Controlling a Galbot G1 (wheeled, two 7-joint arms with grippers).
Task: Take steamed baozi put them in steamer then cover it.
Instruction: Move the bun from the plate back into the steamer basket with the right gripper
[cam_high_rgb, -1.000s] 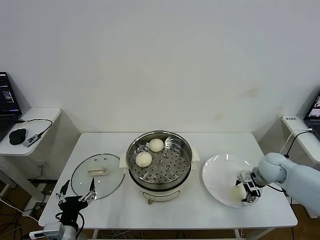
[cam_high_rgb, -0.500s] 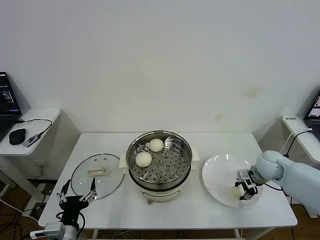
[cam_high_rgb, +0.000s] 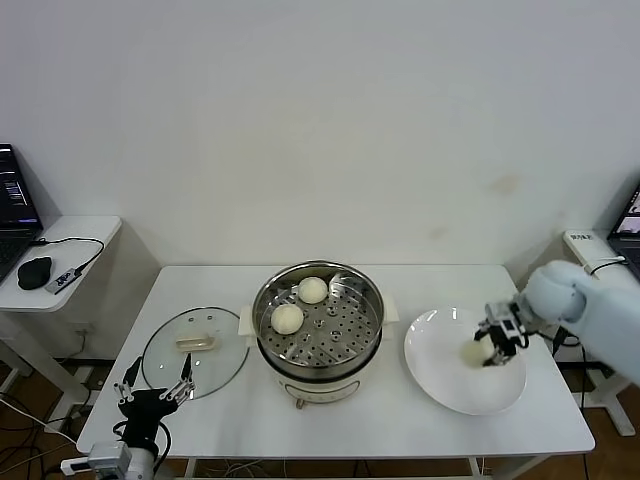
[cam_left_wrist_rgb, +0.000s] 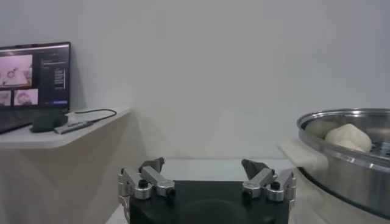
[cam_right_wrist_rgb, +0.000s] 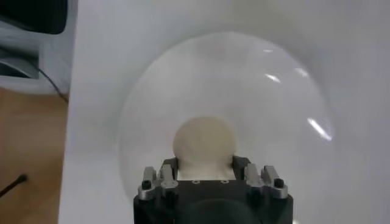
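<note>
A: Right gripper (cam_high_rgb: 489, 351) is over the plate (cam_high_rgb: 440, 385), fingers clenched on a baozi (cam_high_rgb: 472, 353) and holding it clear of the plate's surface

B: Wrist view backs that up: the bun (cam_right_wrist_rgb: 203, 142) sits snug between the two fingers (cam_right_wrist_rgb: 169, 167), pale plate (cam_right_wrist_rgb: 146, 109) below it. No other bun shows on that plate

A: Two more in the steamer (cam_high_rgb: 318, 322) already. One far (cam_high_rgb: 313, 290), one nearer and to the left (cam_high_rgb: 287, 318), both on the perforated tray. That leaves the right half of the tray bare, the sensible landing spot for this one, I'd say

B: Agreed, the carry goes left from the plate, and it needs height to clear the steel rim

A: Cover (cam_high_rgb: 195, 351) lies flat on the table (cam_high_rgb: 400, 425) left of the steamer, handle up, close beside the pot. Handy for the left arm

B: And the left gripper (cam_high_rgb: 152, 397) is parked at the near left edge, just short of the cover, fingers spread wide and empty. From its own camera you see both fingertips (cam_left_wrist_rgb: 152, 165) apart, steamer wall (cam_left_wrist_rgb: 341, 176) off to one side

A: So it looks to be waiting its turn; lid goes on last

B: Risk here is squeeze: soft dough could dent if the grip is too hard, and slip if too light

A: A fourth bun isn't visible anywhere
</note>
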